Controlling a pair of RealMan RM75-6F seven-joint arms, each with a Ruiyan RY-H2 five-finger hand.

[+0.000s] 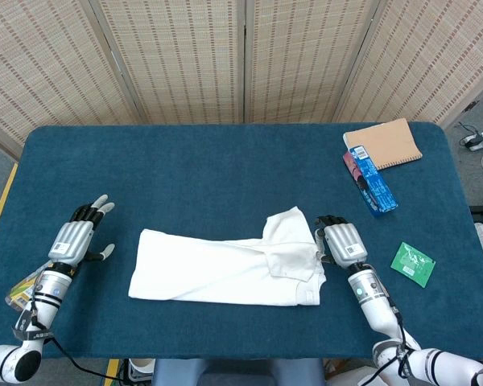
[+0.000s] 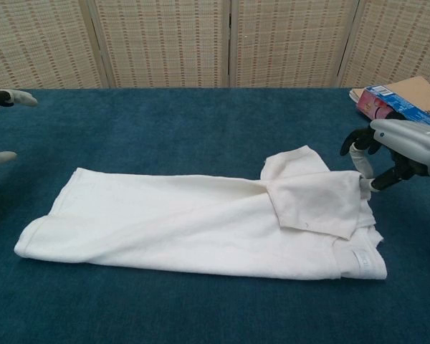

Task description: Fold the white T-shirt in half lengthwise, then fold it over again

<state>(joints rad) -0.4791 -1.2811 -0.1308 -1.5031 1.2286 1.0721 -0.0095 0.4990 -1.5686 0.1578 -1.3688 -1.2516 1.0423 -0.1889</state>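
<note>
White cotton T-shirt (image 1: 225, 269) lies folded lengthwise near the front edge of the table (image 1: 225, 173), one sleeve flopped over its right end. The left hand (image 1: 74, 237) hangs apart from it, fingers spread and empty; the right hand (image 2: 387, 154) touches the sleeve edge, grip indeterminate. Risk: lifting from one end only drags the loose layers askew and undoes the fold.

- You had a plain white T-shirt (image 1: 225, 269) on a deep teal-blue table (image 1: 225, 177).
- Your hands (image 1: 71, 239) were silver-grey with black fingers.
- At two o'clock lay a tan notebook (image 1: 384, 144) and a blue box (image 1: 373, 180); at three, a green packet (image 1: 412, 264).
- Behind you saw beige woven screens (image 1: 241, 56).
</note>
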